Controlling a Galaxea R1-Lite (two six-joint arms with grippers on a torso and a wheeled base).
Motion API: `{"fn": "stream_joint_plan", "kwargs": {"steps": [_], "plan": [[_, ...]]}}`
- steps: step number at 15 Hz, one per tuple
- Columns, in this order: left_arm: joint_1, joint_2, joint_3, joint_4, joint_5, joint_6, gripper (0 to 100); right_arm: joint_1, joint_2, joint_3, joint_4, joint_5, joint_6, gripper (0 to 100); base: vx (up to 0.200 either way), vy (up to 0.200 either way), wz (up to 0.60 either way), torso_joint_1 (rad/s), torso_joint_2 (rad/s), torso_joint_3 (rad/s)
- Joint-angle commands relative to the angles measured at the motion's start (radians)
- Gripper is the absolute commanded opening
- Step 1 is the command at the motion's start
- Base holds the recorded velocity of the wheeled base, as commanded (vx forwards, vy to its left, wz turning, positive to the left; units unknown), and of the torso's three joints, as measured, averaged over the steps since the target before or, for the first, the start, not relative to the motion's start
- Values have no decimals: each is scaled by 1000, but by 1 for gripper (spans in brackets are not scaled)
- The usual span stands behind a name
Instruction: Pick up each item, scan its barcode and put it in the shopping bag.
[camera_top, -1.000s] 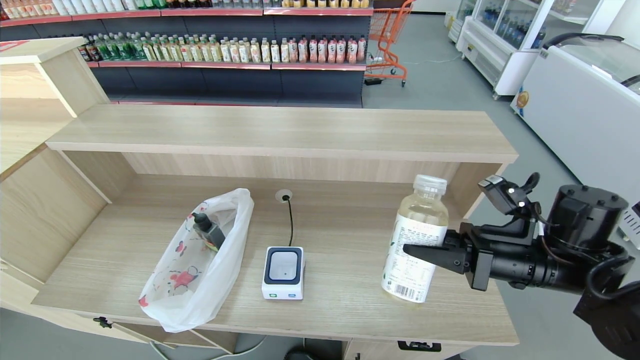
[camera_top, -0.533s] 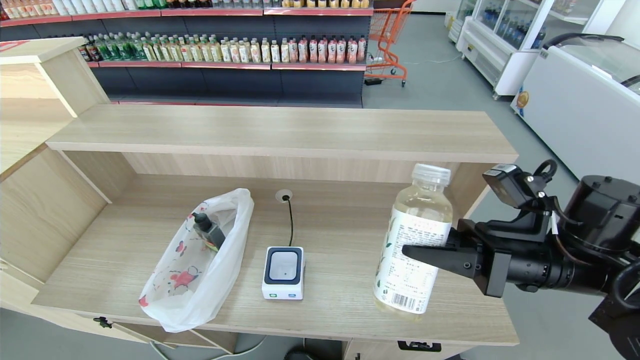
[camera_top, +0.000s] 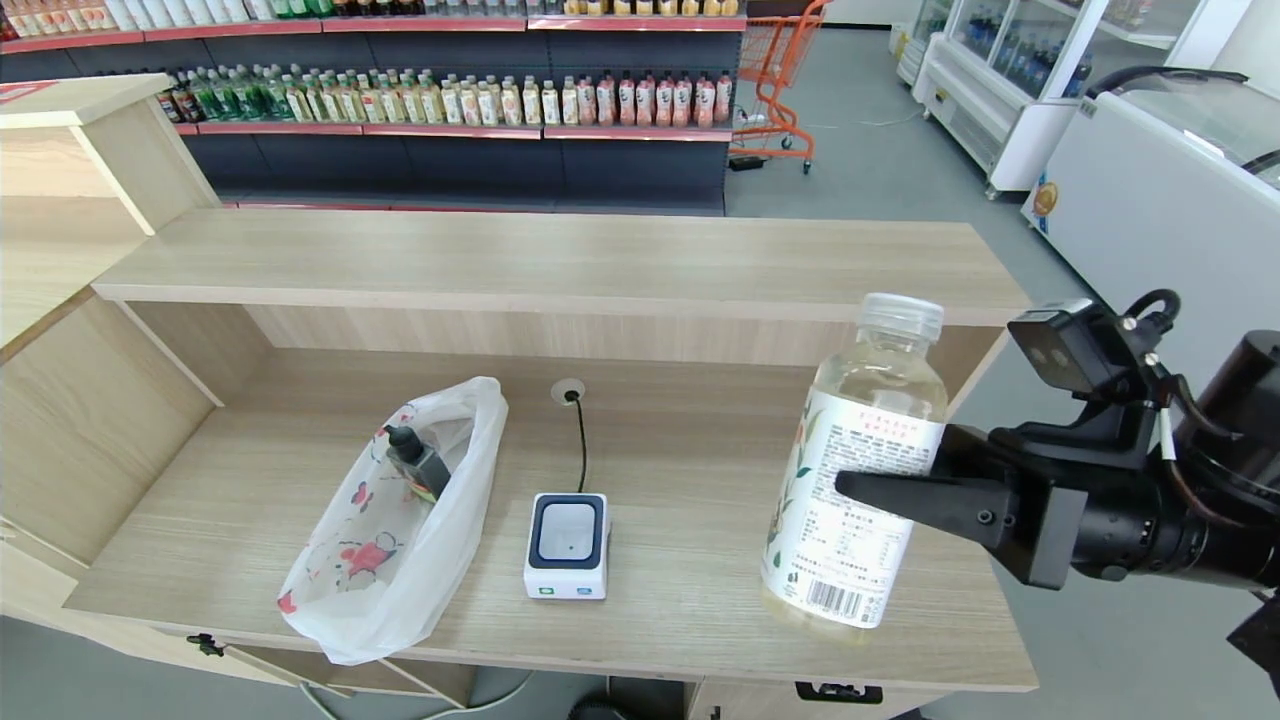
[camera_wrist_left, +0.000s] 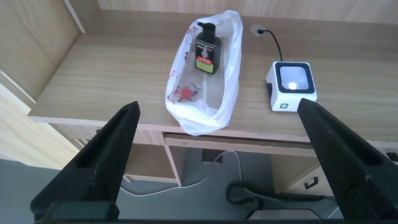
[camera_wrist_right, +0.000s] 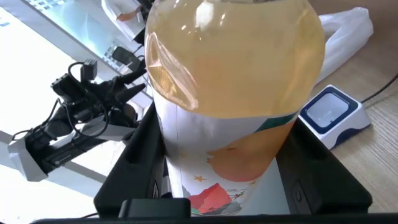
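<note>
While the left gripper (camera_wrist_left: 219, 107) hangs spread wide and empty off the near edge of the counter (camera_top: 680, 440), the work in hand lies on the other side. Farthest left on the counter lies the shopping bag (camera_top: 385, 545), mouth open, with a dark pump bottle (camera_top: 414, 463) already inside. Just beside it, to the right, sits the scanner (camera_top: 567, 545), its window facing up. Well apart from that, near the counter's right end, the clear drink bottle (camera_top: 875, 400) hangs in the air with the right gripper (camera_top: 872, 472) closed around the label. I judge this to be the pick-up of the second item, with the scan not yet done. The barcode (camera_top: 834, 598) sits low on the label, facing the robot, so the next move calls for carrying the bottle left over the scanner and tipping it until that patch faces the window.
</note>
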Motion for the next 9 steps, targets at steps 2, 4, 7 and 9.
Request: {"fn": "stream_joint_plan", "kwargs": {"steps": [2,4,7,9], "plan": [[1,0,0,0,0,0,100,-1,-54,20,-1,0,-1,0,0,0,0,0,0,0],[0,0,0,0,0,0,100,-1,-63,24,1,0,-1,0,0,0,0,0,0,0],[1,0,0,0,0,0,100,0,-105,44,7,-2,-1,0,0,0,0,0,0,0],[0,0,0,0,0,0,100,2,-109,47,8,-6,-8,0,0,0,0,0,0,0]]}}
